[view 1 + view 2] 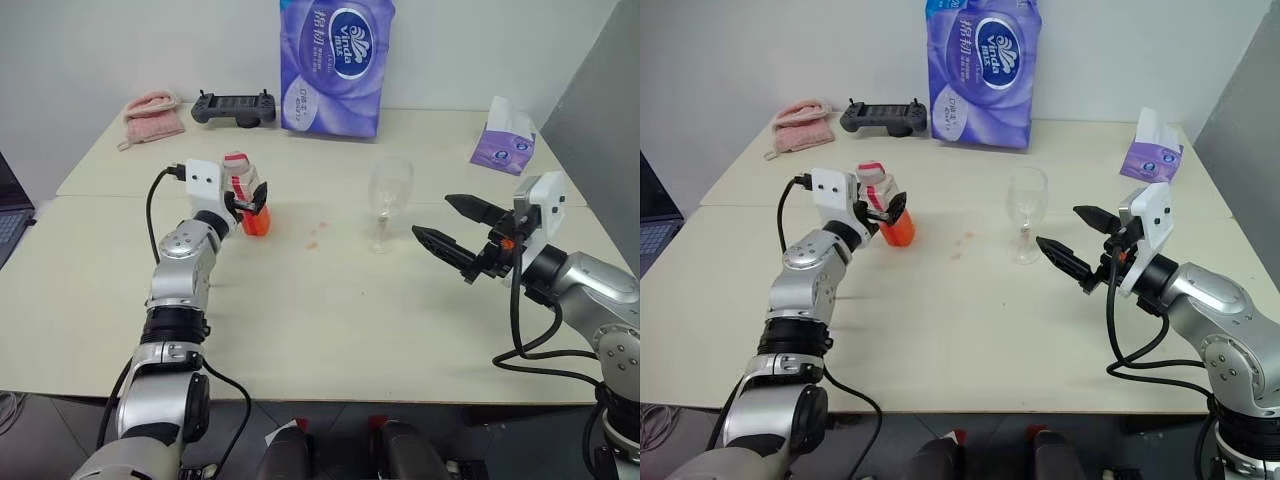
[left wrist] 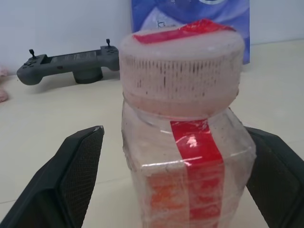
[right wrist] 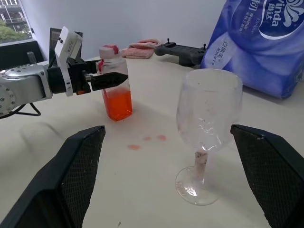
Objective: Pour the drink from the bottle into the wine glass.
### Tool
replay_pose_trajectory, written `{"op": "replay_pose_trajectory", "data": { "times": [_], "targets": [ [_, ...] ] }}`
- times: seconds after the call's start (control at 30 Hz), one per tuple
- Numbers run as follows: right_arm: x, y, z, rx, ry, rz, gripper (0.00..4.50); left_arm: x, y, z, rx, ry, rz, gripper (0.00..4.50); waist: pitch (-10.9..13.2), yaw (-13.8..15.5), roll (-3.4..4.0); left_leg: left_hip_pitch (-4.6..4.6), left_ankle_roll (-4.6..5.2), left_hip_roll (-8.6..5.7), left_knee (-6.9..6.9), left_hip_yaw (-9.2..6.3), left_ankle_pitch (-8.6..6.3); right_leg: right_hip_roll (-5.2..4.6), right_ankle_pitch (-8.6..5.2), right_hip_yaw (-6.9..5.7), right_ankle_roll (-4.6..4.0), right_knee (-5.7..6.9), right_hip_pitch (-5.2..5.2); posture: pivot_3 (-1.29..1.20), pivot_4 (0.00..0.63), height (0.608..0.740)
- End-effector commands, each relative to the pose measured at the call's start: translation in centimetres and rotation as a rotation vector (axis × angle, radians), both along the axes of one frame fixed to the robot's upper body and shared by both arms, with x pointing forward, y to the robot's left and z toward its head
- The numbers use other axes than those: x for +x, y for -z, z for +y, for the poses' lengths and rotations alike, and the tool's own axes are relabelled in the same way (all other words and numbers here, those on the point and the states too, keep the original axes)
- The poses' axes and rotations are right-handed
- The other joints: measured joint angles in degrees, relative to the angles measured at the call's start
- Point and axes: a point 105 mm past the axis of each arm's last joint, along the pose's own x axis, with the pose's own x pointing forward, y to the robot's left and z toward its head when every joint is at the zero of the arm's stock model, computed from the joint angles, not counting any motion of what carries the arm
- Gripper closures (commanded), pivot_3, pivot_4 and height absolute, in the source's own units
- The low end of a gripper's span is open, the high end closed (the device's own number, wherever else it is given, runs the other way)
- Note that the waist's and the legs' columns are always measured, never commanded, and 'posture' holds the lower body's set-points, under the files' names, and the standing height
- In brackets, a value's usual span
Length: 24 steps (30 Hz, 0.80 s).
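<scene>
Left arm stretched forward to the bottle [image 1: 247, 197] on the desk [image 1: 330, 320].
Left gripper [image 3: 107, 78] level, fingers [image 2: 71, 180] spread either side of the upright bottle, not pinching. Right gripper [image 1: 455, 232] held level, fingers spread, just beside the empty wine glass [image 1: 388, 203].

A lab or office room: pale table [image 1: 330, 330], bare white wall, laptop [image 1: 10, 210], handheld controller [image 1: 235, 107].

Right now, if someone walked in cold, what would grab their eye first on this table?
The bottle with orange-red drink low inside, standing capped between the open left gripper fingers. Then the empty wine glass mid-table, the open right gripper beside it, and reddish spill spots between bottle and glass.
</scene>
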Motion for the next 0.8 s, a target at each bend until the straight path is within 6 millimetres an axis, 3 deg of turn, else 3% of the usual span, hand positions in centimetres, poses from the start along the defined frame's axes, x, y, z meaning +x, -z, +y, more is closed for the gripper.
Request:
{"op": "replay_pose_trajectory", "data": {
  "times": [0.03,0.33,0.43,0.63,0.8],
  "targets": [
    [-0.6,-1.0,-0.1,0.012,0.0,-0.045,0.0,0.1,-2.2,-0.3,0.008,0.013,-0.077,0.02,0.0,0.0,0.0,0.0,0.0,0.0,0.0,-0.01,0.0,0.0,0.0,-0.01,0.0,0.0,0.0,0.0,0.15,0.74],
    [-0.6,-0.8,-0.2,0.016,0.002,-0.036,0.0,0.1,-1.9,0.1,0.01,0.006,-0.065,0.02,0.0,0.0,0.0,0.0,0.0,0.0,0.01,-0.01,0.0,0.0,0.0,-0.01,0.0,0.02,0.0,0.0,0.15,0.74],
    [-0.6,-0.8,-0.2,0.02,0.003,-0.033,0.0,0.2,-1.8,0.4,0.008,-0.003,-0.058,0.59,0.0,0.0,0.0,0.0,0.0,0.0,0.02,-0.01,0.0,0.0,0.0,0.0,0.0,0.03,0.0,0.0,0.15,0.74],
    [-0.6,-0.8,-0.2,0.023,0.004,-0.03,0.0,0.3,-1.8,0.7,0.002,-0.014,-0.058,2.46,0.0,0.0,0.0,0.0,0.0,0.0,0.05,-0.01,0.0,0.0,0.0,-0.01,0.0,0.05,0.0,0.0,0.15,0.74],
    [-0.4,-0.9,-0.2,0.023,0.008,-0.034,0.0,0.3,-1.5,0.8,0.003,-0.021,-0.048,2.68,0.0,-0.1,0.0,0.01,0.0,0.0,0.05,-0.01,0.0,0.0,0.0,-0.01,0.0,0.07,0.0,0.0,0.15,0.74]
  ]
}}
